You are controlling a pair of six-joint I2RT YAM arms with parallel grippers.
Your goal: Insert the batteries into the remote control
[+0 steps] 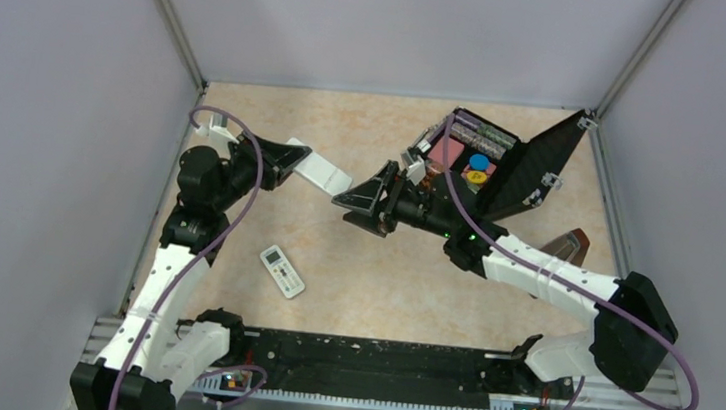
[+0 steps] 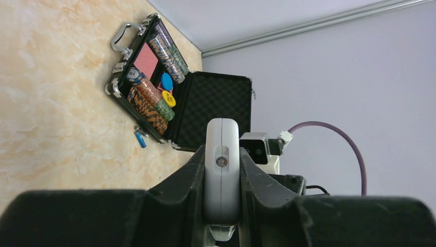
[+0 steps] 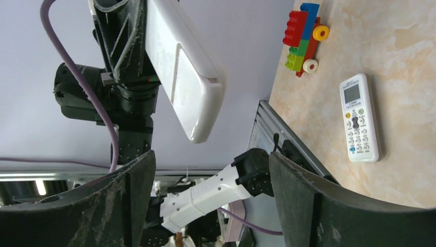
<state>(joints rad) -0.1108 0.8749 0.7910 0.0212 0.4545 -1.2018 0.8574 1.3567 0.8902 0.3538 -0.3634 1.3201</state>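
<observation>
- Up off the table (image 1: 390,298), the left gripper (image 1: 304,166) is clamped on the remote control (image 1: 325,173). The remote is held in the air well to the left of the open poker-chip case (image 1: 528,171), its free end pointing toward that case.
- Seen by the left wrist camera, the remote stands edge-on between the two fingers (image 2: 180,185), pressed on both sides.
- Seen by the right wrist camera, its plain white back shows, with the outline of a cover panel on it.
- The right gripper (image 1: 364,202) has its jaws spread wide with nothing between them. It hangs between the case and the held remote, near the remote's free end but apart from it.
- The case has its lid tilted back; inside are rows of chips, a round blue chip (image 2: 166,81) and a yellow chip (image 2: 168,99).
- One battery (image 2: 140,139) — a tiny blue cylinder — lies on the table just beside the case's outer wall.
- A second remote (image 1: 282,271), white-faced with a small display, lies face up, well apart from the case on the side of the arm bases.
- A brick toy (image 3: 303,36) lies near that second remote — where it sits relative to the case cannot be told.
</observation>
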